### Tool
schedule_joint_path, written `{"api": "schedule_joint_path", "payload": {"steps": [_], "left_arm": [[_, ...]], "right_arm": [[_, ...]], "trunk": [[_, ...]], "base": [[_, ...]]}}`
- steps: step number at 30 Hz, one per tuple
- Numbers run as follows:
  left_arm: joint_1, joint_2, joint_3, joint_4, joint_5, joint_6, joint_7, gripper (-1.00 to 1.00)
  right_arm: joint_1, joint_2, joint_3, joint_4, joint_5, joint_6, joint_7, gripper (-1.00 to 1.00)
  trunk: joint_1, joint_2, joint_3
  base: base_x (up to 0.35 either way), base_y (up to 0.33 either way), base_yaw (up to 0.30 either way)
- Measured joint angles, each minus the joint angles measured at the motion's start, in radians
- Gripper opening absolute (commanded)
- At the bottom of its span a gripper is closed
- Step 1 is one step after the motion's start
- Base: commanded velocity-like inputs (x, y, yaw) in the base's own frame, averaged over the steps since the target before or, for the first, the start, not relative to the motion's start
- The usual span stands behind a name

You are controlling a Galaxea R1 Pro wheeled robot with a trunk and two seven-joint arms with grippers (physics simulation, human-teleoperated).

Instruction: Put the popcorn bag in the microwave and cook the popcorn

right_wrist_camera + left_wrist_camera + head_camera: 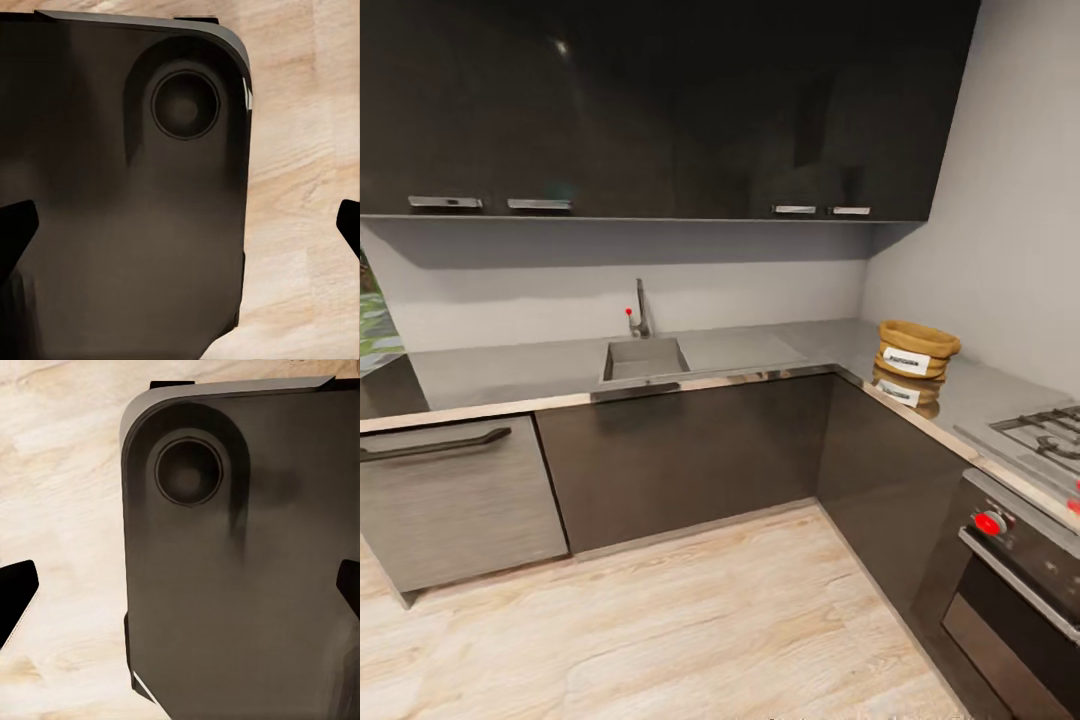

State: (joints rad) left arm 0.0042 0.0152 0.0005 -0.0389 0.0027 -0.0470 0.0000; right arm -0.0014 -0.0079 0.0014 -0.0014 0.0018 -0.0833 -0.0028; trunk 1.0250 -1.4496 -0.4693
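The popcorn bag [916, 350], a squat tan sack with a white label, stands upright on the grey steel countertop [510, 370] near the right-hand corner, mirrored in the shiny surface. The microwave is out of view, and no popcorn can be made out. In the left wrist view my left gripper [182, 589] is open, its dark fingertips [16, 592] far apart, over the robot's dark base and the wooden floor. My right gripper [182, 225] is likewise open with nothing between its fingertips [15, 232], hanging over the base. Both are well away from the bag.
A sink [645, 357] with a tap [640, 310] is set in the back counter. A gas hob [1050, 430] and a built-in oven [1020, 590] lie right of the bag. Dark cabinets hang overhead. A pale wooden floor [690, 620] spreads in front.
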Motion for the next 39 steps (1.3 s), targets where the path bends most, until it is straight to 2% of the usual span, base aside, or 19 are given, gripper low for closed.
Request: {"api": "schedule_joint_path", "payload": {"steps": [39], "left_arm": [[0.000, 0.000, 0.000, 0.000, 0.000, 0.000, 0.000, 1.00]], "right_arm": [[0.000, -0.003, -0.002, 0.001, -0.007, 0.001, 0.001, 1.00]], "trunk": [[0.000, 0.000, 0.018]], "base": [[0.000, 0.000, -0.294]]}}
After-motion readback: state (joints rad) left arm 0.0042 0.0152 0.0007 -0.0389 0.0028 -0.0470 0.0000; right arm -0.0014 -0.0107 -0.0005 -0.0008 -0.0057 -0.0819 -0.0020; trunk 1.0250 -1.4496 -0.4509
